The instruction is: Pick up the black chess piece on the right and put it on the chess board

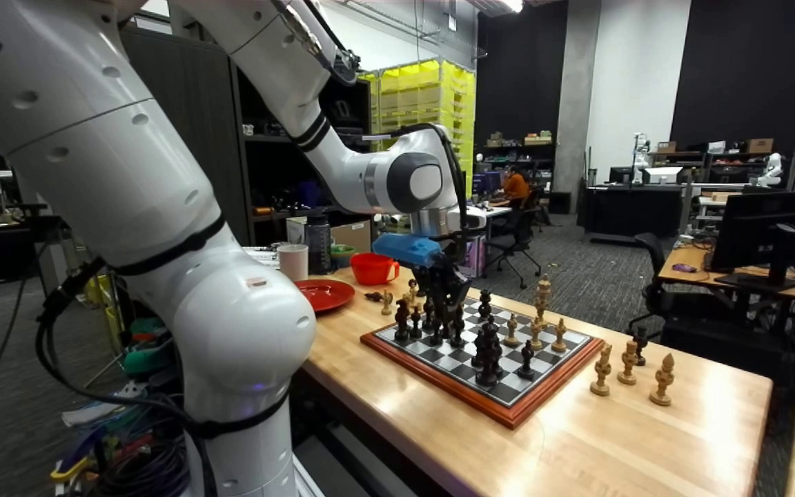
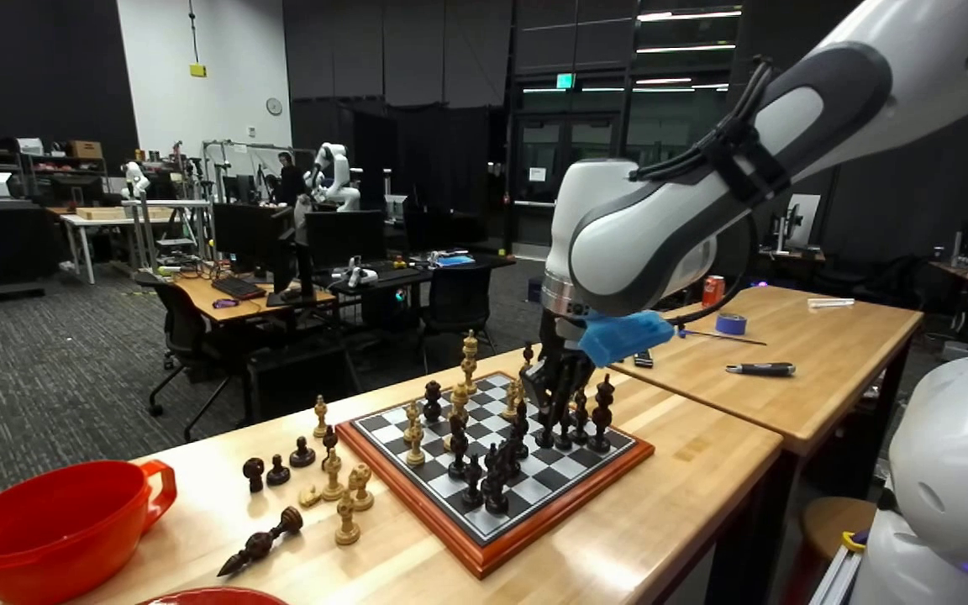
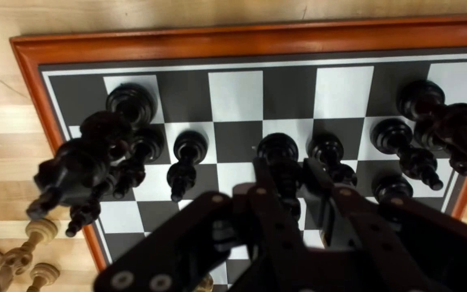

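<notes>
We take the black chess piece [image 3: 277,146] to be the one within the narrow gap of our hand [image 3: 285,164], its axis upright over a light square of the chess board [image 3: 235,97]; whether it is pinched, we cannot tell. Another black piece [image 1: 639,348] stands off-board on the desk [image 1: 577,442]. Letting go should mean lifting straight along that axis.

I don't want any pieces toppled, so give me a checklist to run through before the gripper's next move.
1. Gripper over the chess board: ok.
2. Black piece between the jaws: ok, as the wrist view shows.
3. Whether that piece is gripped or let go: cannot tell.
4. Its base seated on the board: cannot tell.
5. Room beside the jaws: not ok; a neighbouring black piece stands close by, so opening wide might bump it.
</notes>
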